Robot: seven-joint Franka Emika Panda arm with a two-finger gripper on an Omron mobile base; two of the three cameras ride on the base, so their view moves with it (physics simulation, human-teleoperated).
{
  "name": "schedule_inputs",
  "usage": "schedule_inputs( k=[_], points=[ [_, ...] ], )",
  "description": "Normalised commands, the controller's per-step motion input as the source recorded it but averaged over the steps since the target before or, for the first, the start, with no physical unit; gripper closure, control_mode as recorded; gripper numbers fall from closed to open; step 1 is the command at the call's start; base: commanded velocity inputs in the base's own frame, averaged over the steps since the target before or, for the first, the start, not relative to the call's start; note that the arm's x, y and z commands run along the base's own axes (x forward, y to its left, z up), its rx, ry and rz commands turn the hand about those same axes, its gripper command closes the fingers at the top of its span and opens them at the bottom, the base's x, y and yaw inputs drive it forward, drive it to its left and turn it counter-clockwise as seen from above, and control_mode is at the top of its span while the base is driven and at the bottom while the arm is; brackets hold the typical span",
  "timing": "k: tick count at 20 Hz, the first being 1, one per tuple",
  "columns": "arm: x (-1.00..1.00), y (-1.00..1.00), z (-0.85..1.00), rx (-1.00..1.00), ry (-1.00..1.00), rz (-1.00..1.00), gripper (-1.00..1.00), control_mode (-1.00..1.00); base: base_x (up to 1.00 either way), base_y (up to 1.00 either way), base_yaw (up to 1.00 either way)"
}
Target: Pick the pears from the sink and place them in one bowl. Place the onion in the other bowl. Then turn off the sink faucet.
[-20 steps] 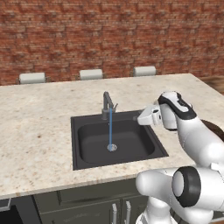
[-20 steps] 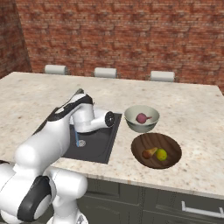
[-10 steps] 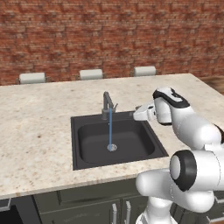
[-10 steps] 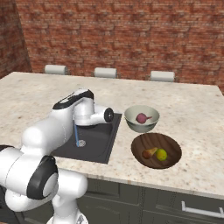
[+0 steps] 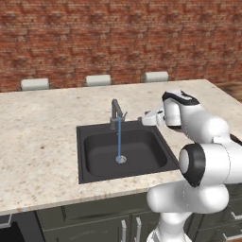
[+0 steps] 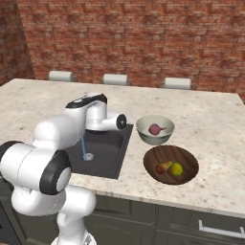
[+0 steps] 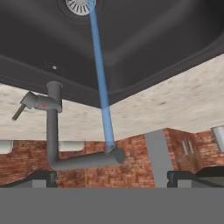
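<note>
Left base view: the arm reaches in from the right and the tool (image 5: 142,120) sits over the sink's (image 5: 97,146) back right corner, pointed sideways at the faucet (image 5: 115,112), near it but apart. Water (image 5: 118,139) is running, a thin blue line straight down onto the drain (image 5: 121,159). The basin itself looks bare around the drain.

Right base view, and here's the fruit: two pears lie side by side in the wooden bowl (image 6: 184,174), the brownish one (image 6: 162,167) on the left, the yellow-green one (image 6: 177,168) just beside it on the right. The onion (image 6: 154,128) rests inside the grey bowl (image 6: 143,131). Both bowls stand on the counter (image 6: 210,129) right of the sink, the grey one just behind the wooden one, rims near each other. The arm's wrist hangs over the sink's right edge, close to the grey bowl's left side.

Hand view, rolled right over: the sink hangs along the top, brick wall below. The faucet stands ahead, its post on the left, bent spout crossing to the middle, and a small lever (image 7: 25,106) sticking out at the left of its base. The two fingertips sit far apart at the bottom corners, spread wide with nothing between them, and the spout is lined up between them further out.
</note>
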Motion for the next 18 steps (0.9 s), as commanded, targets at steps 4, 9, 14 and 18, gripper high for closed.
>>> schedule_inputs(
  k=[4, 9, 14, 18],
  points=[
    [0.25, 0.00, -0.11, 0.00, 0.00, 0.00, -1.00, -1.00, 0.00, 0.00, 0.00],
    [0.30, 0.00, -0.24, 0.00, 0.00, 0.00, -1.00, -1.00, 0.00, 0.00, 0.00],
    [0.38, 0.00, -0.21, 0.00, 0.00, 0.00, -1.00, -1.00, 0.00, 0.00, 0.00],
    [0.45, 0.00, -0.16, 0.00, 0.00, 0.00, -1.00, -1.00, 0.00, 0.00, 0.00]
  ],
)
